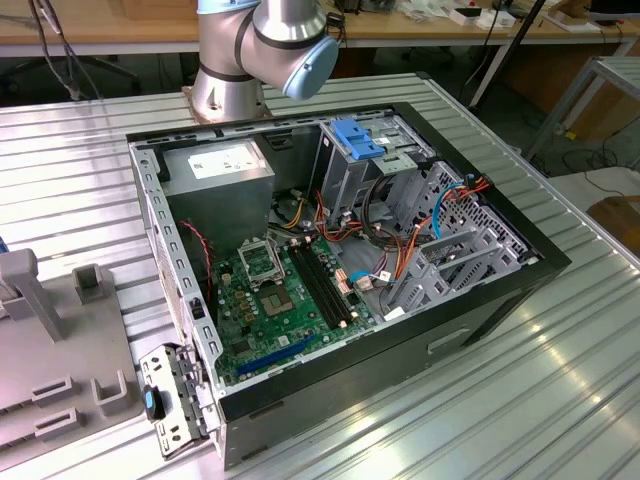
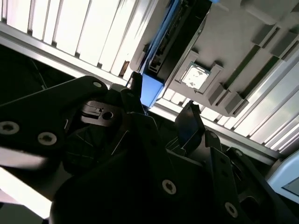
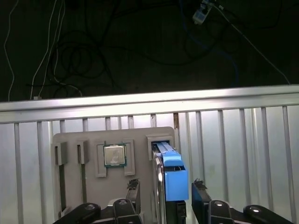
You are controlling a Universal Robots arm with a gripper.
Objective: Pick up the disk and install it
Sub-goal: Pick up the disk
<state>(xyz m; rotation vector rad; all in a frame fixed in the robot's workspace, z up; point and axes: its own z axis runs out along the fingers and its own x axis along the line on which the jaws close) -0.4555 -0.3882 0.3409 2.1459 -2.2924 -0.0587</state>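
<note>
First wrist view: gripper [image 3: 166, 184] straddles the disk [image 3: 175, 178], fingers spread.
The disk stands on edge in a slot of the grey fixture plate [image 3: 74, 137] (a processor chip [image 3: 114, 155] lies in the neighbouring recess); one finger [image 3: 200, 192] sits just beside the blue rail; the other is apart from it; the plate lies on the ribbed metal table [image 3: 243, 154].

Glossy ribbed silver metal tabletop [image 1: 560, 380]; matt grey plastic fixture plate [image 3: 93, 135]; the grey disk [image 3: 174, 182] carries smooth blue plastic.
</note>
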